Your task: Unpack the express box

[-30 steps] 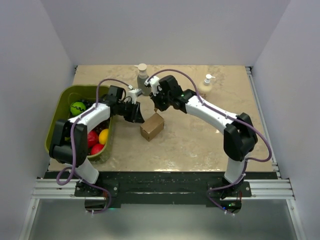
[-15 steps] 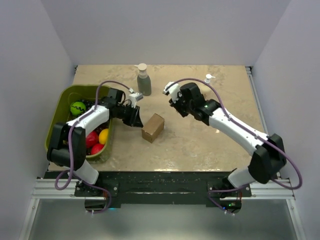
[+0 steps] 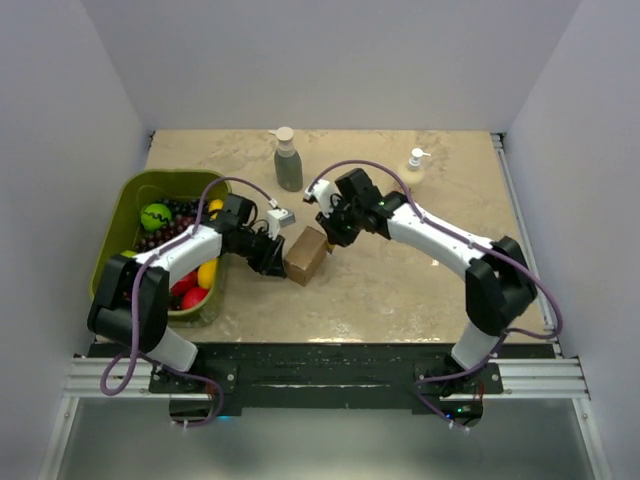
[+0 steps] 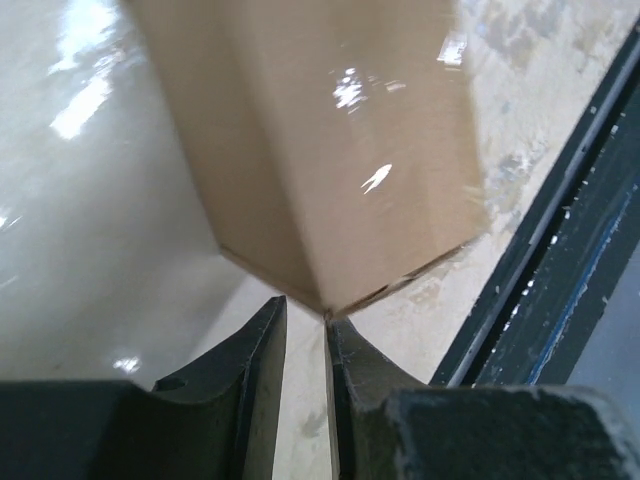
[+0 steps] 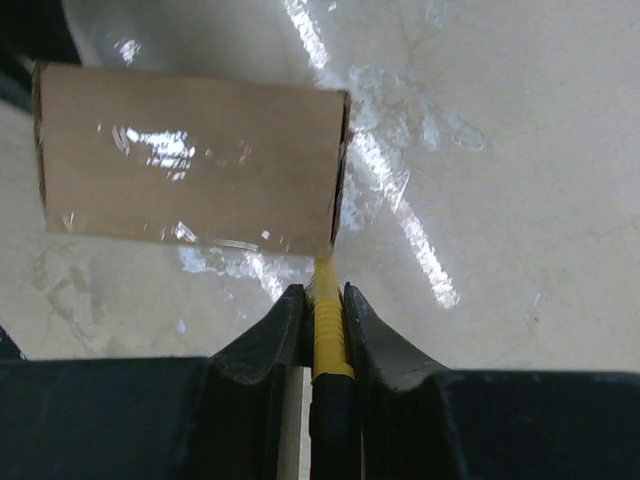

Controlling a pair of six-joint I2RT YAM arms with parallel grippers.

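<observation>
Brown cardboard, the express box [image 3: 305, 254] sits near the middle of the pale stone counter [image 3: 400, 290], just right of the green bin [image 3: 110, 240] of fruit, with an arm at each side. The left fingers [image 4: 272, 325] stand a narrow slit apart with nothing between them, their tips right at a corner of the box, whose top is cut off in that wrist view. The right fingers [image 5: 292, 305] are clamped on a yellow-and-black tool [image 5: 322, 318]; its yellow tip touches a corner of the box and its lower length is hidden between them. From above, the tool's yellow tip can be made out, but not the flaps. A grey pump bottle [image 3: 288, 160] and a beige pump bottle [image 3: 413, 168] stand behind.
</observation>
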